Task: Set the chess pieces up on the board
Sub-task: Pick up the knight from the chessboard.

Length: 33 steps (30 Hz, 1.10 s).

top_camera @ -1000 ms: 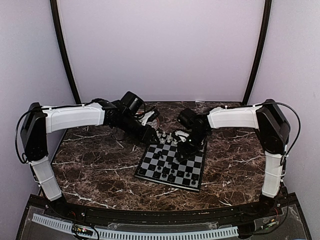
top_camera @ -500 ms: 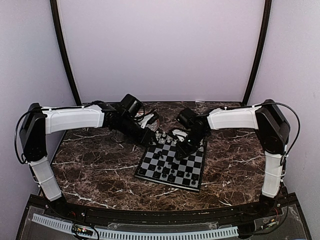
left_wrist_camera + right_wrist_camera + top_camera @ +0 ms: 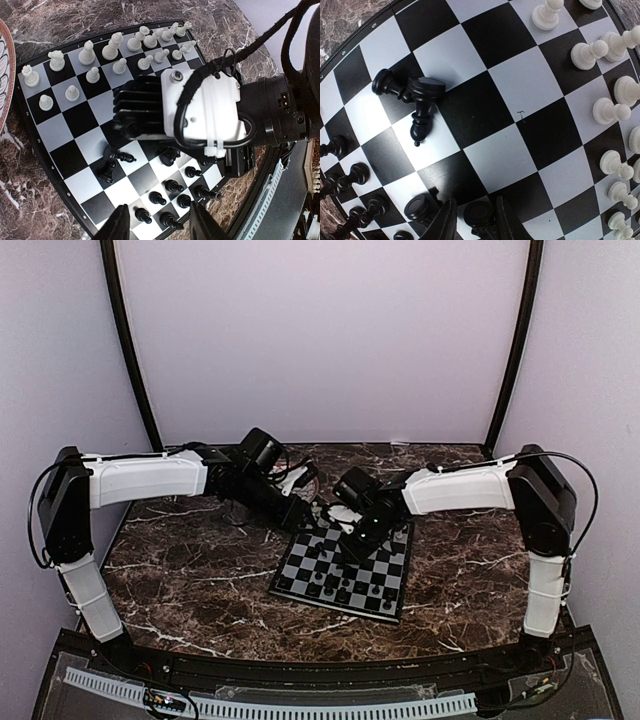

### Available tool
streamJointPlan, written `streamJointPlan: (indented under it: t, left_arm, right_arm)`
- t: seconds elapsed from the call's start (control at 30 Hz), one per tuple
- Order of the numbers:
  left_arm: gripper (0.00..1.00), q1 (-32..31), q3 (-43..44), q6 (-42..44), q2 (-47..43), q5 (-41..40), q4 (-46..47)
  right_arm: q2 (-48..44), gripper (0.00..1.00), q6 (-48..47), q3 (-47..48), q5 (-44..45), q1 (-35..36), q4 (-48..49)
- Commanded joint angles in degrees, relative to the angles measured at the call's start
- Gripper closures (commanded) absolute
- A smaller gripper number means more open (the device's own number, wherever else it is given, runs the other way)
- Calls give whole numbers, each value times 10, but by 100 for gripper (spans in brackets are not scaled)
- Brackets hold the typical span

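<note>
The board lies mid-table, also seen in the left wrist view and the right wrist view. White chess pieces stand in two rows along its far edge. Black chess pieces stand near its front edge. Two black pieces lie toppled on middle squares. My right gripper hangs low over the board, its fingers still partly open around a black piece. My left gripper is open and holds nothing, above the board's far left corner.
A round patterned plate with a brown rim sits behind the board, mostly hidden by the left arm. Dark marble table spreads around the board. The two wrists are close together over the board's far side.
The right gripper has slid left from the board's right side toward its middle, and its jaws have narrowed. The left arm has barely moved.
</note>
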Motion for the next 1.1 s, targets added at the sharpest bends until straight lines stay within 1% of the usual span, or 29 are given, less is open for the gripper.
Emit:
streamJointPlan:
  t: [0.0,0.13,0.47,0.6,0.67,0.77,0.83,0.93,1.0,1.07]
  left_arm:
    - [57,-3,-10,10,-23,9,9]
    - [57,-3,-11,16,-19,9,11]
    - [57,-3,1,14,-3,19,24]
    - [57,-3,6,13,5,23,27]
    - [57,-3,6,12,7,23,27]
    - [57,-2,4,11,8,25,32]
    - [57,-2,1,7,11,28,35]
    - [57,4,1,-18,21,39,41]
    - [57,15,-5,-47,27,61,54]
    - [57,29,-16,-82,30,89,95]
  right_arm:
    - [51,71,8,-41,48,5,-75]
    - [36,68,9,-58,49,5,-78]
    - [8,68,5,-82,33,1,-81]
    - [12,76,1,-83,24,1,-81]
    - [12,79,2,-84,20,1,-81]
    - [0,88,2,-97,17,1,-75]
    - [-5,93,-1,-101,18,2,-72]
    - [-14,95,-4,-91,21,1,-73]
    - [-25,95,-5,-82,24,2,-75]
    - [-37,95,-6,-69,30,2,-80]
